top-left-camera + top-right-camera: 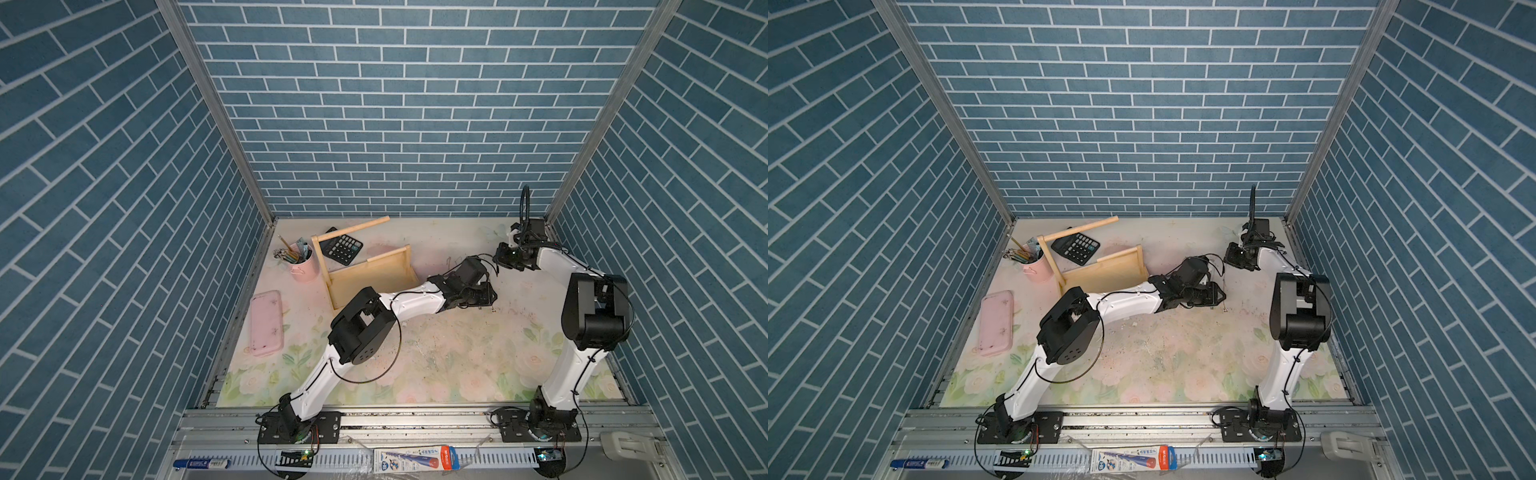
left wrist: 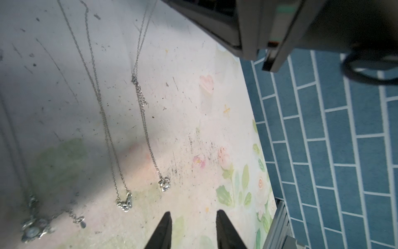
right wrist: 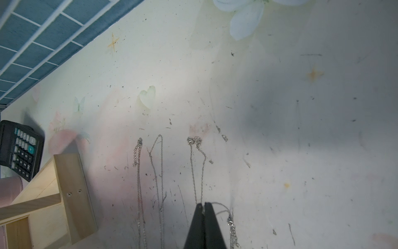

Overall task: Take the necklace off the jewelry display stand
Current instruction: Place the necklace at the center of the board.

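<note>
Right wrist view, necklace [image 3: 195, 140] pinched in clenched right hand [image 3: 203, 205] (stretched ahead), left hand [image 2: 193, 212] released

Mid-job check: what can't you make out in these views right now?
- Left wrist view: the necklaces run off the picture's edge; the corner pendant is blurred.
- Right wrist view: the right gripper is shut on a chain, blurred close to the lens; which necklace it belongs to is unclear.
- In both top views: chains are too thin to see, so whether any hangs on the stand cannot be told.
</note>
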`<state>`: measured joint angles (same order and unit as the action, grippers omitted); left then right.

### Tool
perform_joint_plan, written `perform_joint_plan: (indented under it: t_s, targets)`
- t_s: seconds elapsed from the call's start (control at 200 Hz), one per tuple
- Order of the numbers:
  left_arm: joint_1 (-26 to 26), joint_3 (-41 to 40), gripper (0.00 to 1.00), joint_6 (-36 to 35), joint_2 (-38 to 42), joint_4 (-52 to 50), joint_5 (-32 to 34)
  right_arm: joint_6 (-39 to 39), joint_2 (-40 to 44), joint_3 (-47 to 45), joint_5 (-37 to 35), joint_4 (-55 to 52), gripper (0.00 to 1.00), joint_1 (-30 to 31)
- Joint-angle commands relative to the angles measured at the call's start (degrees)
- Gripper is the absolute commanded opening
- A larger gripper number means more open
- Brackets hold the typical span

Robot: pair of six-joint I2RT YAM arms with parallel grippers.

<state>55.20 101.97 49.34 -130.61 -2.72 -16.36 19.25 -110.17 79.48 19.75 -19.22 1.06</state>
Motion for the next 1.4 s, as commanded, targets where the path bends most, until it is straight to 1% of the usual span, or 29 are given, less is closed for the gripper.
perform_joint_plan:
  t_s: [0.0,0.21,0.41,0.55,0.645,0.66,1.085,1.3,1.325,1.395]
  targets:
    - [-1.20,-2.41,0.42,-1.66,2.94,0.64,0.03,-0.15,-1.68,1.88,-0.15,-1.11,0.00,-0.01]
    - [-3.27,-6.01,0.56,-2.57,6.77,2.28,-0.12,-0.61,-3.62,3.46,-0.05,-1.43,0.00,0.00]
    - [-4.38,-6.13,0.70,-5.29,8.99,1.20,-0.51,-0.79,-5.69,5.32,0.44,-1.37,0.00,0.00]
    - [-5.09,-6.10,0.85,-6.40,10.27,0.62,-0.60,-0.77,-7.30,6.50,0.47,-1.48,0.00,0.01]
    - [-5.62,-5.98,0.98,-6.79,10.67,0.68,-1.19,-0.79,-8.49,7.30,0.62,-1.51,0.00,-0.01]
    - [-5.65,-5.94,0.99,-6.88,10.72,0.55,-1.22,-0.79,-8.67,7.48,0.64,-1.52,0.00,0.06]
    - [-5.72,-3.46,0.99,-9.14,10.14,-0.18,-2.61,-1.00,-13.57,10.49,0.91,-1.51,0.00,-0.01]
    - [-6.38,-2.97,0.99,-9.19,9.76,-0.37,-3.26,-1.14,-15.07,12.85,0.55,-2.33,0.00,0.01]
    - [-6.47,-3.03,0.99,-9.13,9.75,-0.36,-3.41,-1.11,-16.84,13.12,0.63,-2.48,0.00,0.00]
    - [-6.67,-3.07,1.00,-8.96,9.67,-0.25,-3.58,-1.12,-17.62,13.76,0.64,-2.54,0.00,0.01]
